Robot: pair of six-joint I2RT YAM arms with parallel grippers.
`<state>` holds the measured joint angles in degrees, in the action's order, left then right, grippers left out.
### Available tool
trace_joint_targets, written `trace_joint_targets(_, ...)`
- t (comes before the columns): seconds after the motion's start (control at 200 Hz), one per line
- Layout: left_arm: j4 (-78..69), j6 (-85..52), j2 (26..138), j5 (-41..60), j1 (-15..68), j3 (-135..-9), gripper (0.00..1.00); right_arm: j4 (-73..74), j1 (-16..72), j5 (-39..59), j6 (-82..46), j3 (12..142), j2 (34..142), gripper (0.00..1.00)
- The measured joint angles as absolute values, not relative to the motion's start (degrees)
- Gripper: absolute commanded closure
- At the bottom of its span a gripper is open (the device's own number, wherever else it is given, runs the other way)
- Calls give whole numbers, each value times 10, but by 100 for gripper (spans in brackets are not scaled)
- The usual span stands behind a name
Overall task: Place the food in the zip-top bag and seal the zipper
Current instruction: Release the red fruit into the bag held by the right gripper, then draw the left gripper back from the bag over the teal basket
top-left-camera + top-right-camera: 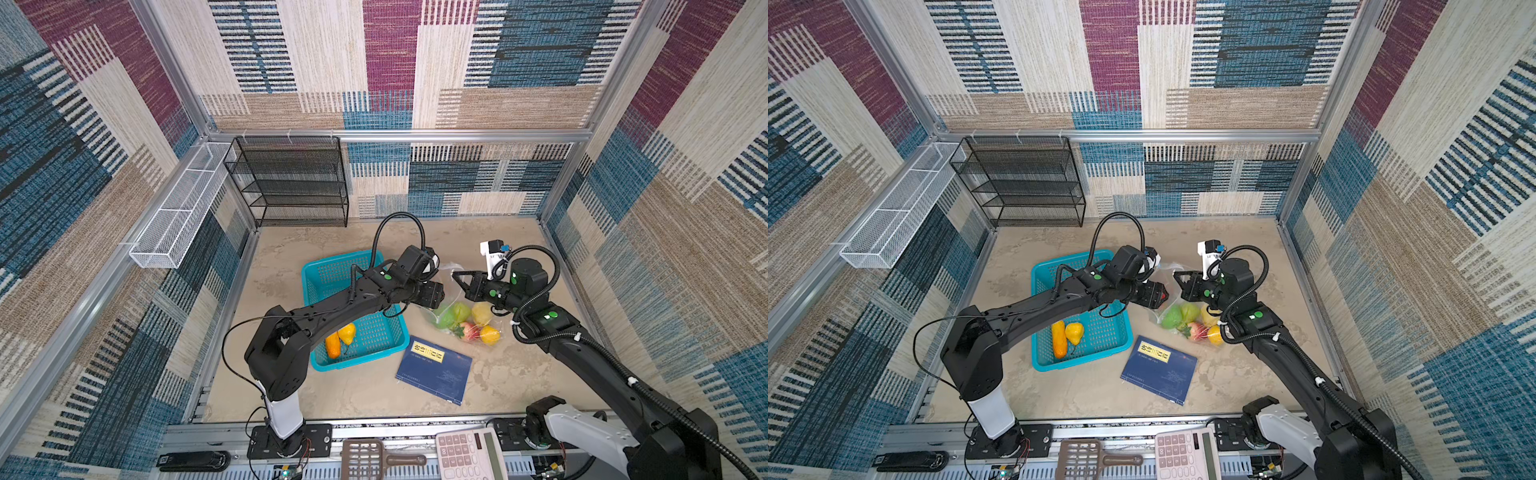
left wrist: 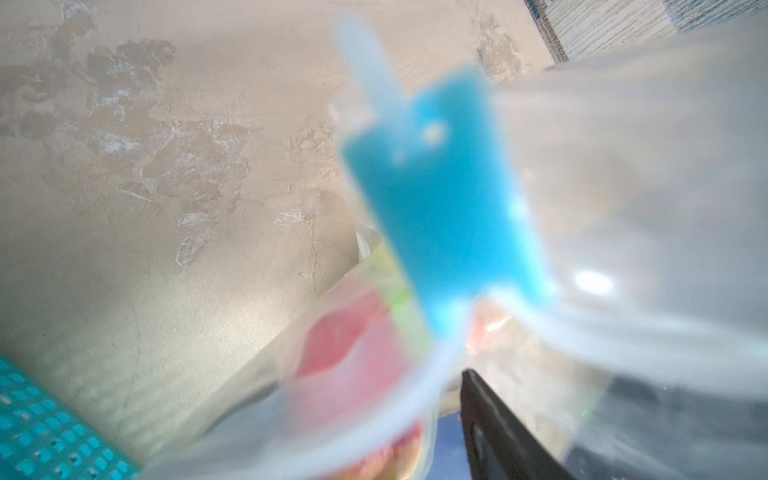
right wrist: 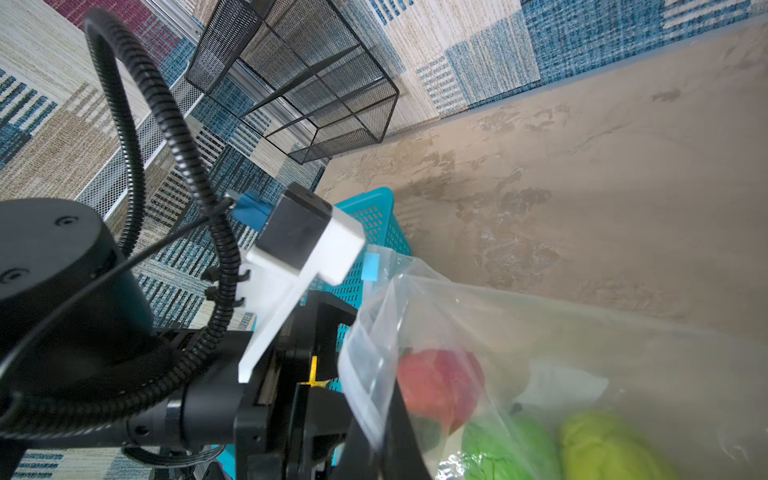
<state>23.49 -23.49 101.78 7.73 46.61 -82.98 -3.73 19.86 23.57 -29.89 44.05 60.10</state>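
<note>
The clear zip-top bag (image 1: 446,268) lies right of centre in both top views, its mouth lifted. Inside it sit green (image 1: 455,314), yellow (image 1: 482,312) and red (image 1: 468,331) food. My right gripper (image 1: 456,275) is shut on the bag's mouth edge (image 3: 365,399). My left gripper (image 1: 441,293) is at the mouth, open. In the left wrist view one black finger (image 2: 490,432) shows; film and a red food (image 2: 345,353) blur the rest. The zipper's light-blue slider (image 2: 440,199) hangs close to that camera. More food, orange (image 1: 332,345) and yellow (image 1: 347,332), lies in the basket.
A teal perforated basket (image 1: 324,274) stands under my left arm. A blue book (image 1: 434,370) lies in front of the bag. A black mesh rack (image 1: 291,183) stands at the back wall. A calculator (image 1: 469,455) and a brown scoop (image 1: 365,457) rest on the front rail.
</note>
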Motion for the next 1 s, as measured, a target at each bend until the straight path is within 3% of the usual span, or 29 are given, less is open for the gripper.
trace_joint_targets(0.611, 200, -256, 817, 0, 430, -654, 26, -37, 199, 234, -299, 439, 598, 100)
trace_joint_targets(0.997, 151, -298, 885, 77, 392, -659, 37, -37, 199, 234, -299, 439, 601, 100)
